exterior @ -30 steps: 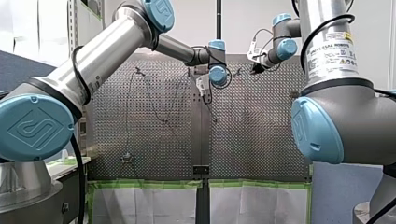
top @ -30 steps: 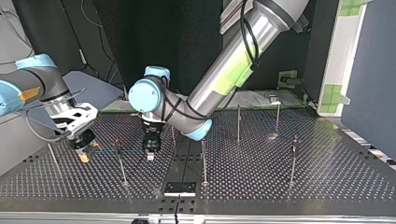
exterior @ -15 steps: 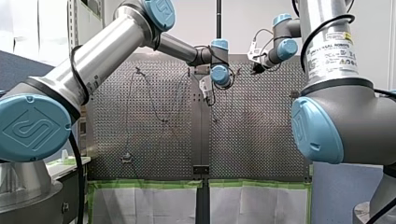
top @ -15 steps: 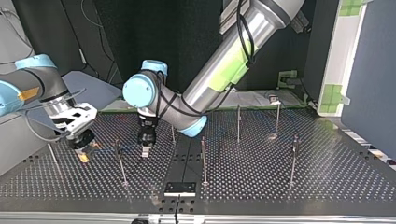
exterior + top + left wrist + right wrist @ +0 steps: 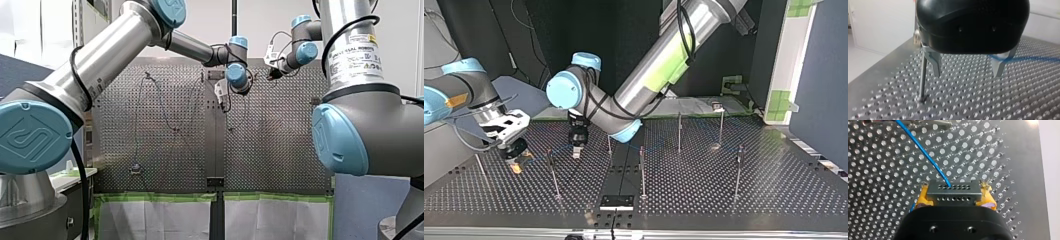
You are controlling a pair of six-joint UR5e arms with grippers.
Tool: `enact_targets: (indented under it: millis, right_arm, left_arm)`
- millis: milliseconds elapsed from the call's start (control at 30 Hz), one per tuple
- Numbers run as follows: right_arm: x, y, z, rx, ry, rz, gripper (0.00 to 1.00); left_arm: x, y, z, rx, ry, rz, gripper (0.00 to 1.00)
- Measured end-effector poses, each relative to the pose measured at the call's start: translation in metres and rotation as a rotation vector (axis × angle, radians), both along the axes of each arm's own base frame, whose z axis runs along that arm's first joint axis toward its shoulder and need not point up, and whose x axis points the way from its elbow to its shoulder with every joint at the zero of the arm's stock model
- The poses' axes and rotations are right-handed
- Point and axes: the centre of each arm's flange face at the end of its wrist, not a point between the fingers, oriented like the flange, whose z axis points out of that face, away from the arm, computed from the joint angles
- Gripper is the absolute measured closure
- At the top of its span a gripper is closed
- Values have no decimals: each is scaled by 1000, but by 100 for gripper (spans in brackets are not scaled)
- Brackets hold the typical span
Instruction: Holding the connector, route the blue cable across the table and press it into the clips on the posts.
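My right gripper [image 5: 954, 201] has its yellow pads shut on the grey connector [image 5: 953, 191]. The blue cable [image 5: 923, 150] leaves the connector's face and runs over the perforated table. In the top view my right gripper [image 5: 515, 159] hangs low at the left, and the cable [image 5: 559, 151] runs from it past a thin post [image 5: 553, 175] toward my left gripper [image 5: 576, 150]. My left gripper [image 5: 968, 72] is open just above the table. The cable [image 5: 1028, 59] passes behind one of its metal fingers [image 5: 999, 66], and a post [image 5: 922, 75] stands just outside the other.
Several more thin posts stand on the table [image 5: 724, 195], among them ones at the middle [image 5: 642, 170] and at the top view's right [image 5: 738, 170]. A small black plate [image 5: 616, 202] sits at the near edge. In the front view both arms reach to the far end of the table [image 5: 170, 165].
My left gripper has opened, lifted and moved toward the top view's left, closer to my right gripper. My right gripper has held still with the connector.
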Motion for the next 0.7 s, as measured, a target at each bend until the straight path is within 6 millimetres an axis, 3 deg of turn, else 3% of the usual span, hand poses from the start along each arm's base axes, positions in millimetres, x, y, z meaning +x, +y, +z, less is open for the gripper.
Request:
enact_targets:
  millis: [367,700]
  right_arm:
    - [1,1,0,2,0,4,100]
    - [1,1,-1,3,0,4,100]
  left_arm:
    - [-29,4,28,-31,-37,-78,0]
    - [-35,39,55,-46,-100,11,0]
